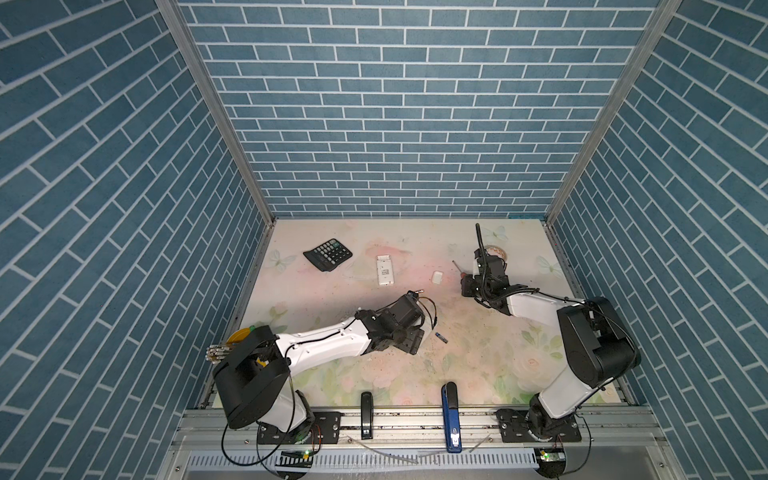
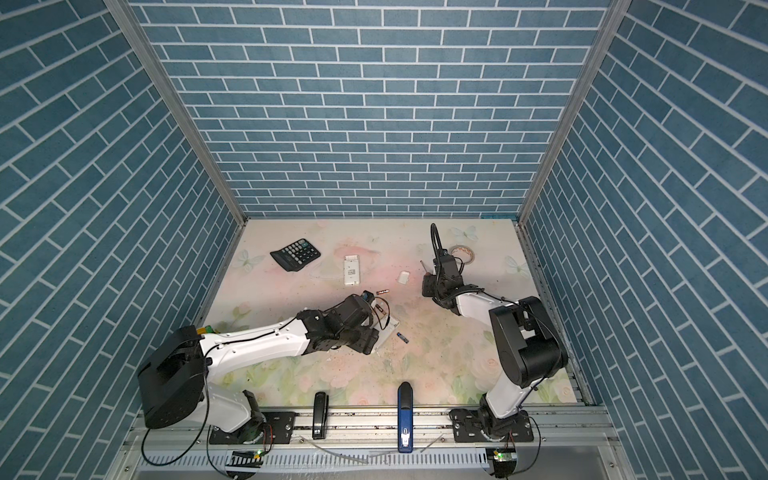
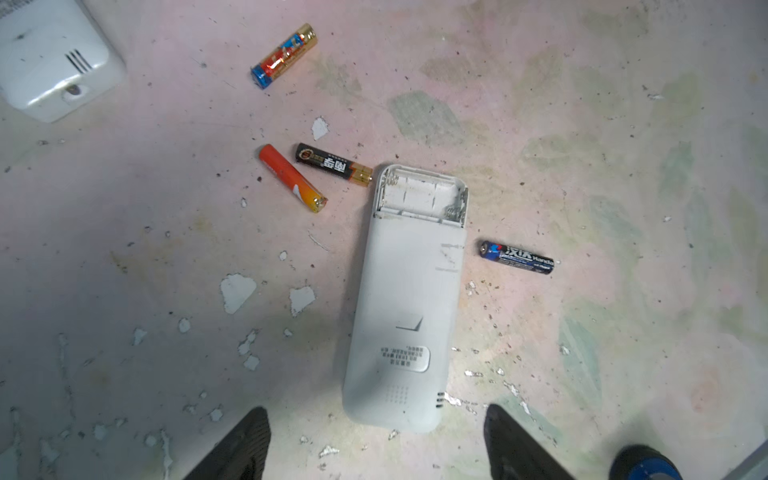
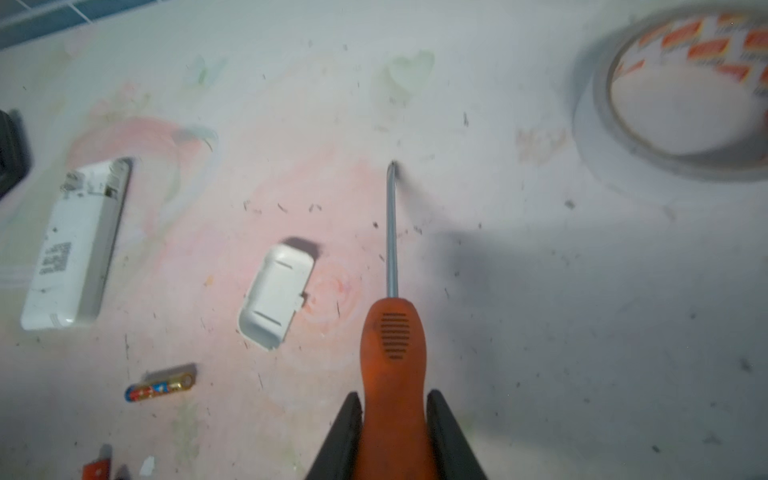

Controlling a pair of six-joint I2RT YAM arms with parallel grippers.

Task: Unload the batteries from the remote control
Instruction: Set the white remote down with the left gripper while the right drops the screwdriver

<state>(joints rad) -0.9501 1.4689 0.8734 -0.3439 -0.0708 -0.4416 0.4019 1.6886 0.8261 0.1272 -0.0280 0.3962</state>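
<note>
Hovering left gripper, spread empty, over emptied remote control, lower centre in top view; my nudge could roll loose batteries. Right gripper clamps orange-handled screwdriver, may slip.

Cannot read the blurred print on the label of the remote control. In both top views, see at most a white corner of it, under the left arm. Of the batteries, find from above only the dark blue battery just beside it, the gold battery beyond its open end and bits of the orange and black ones between, all too small to read. Get only the tips of the left gripper fingers, cut by the edge. Just a corner of the second remote, well off the remote control. Lose the screwdriver butt between the right gripper fingers. Catch part of the tape roll, blurred, far from the remote control.
</note>
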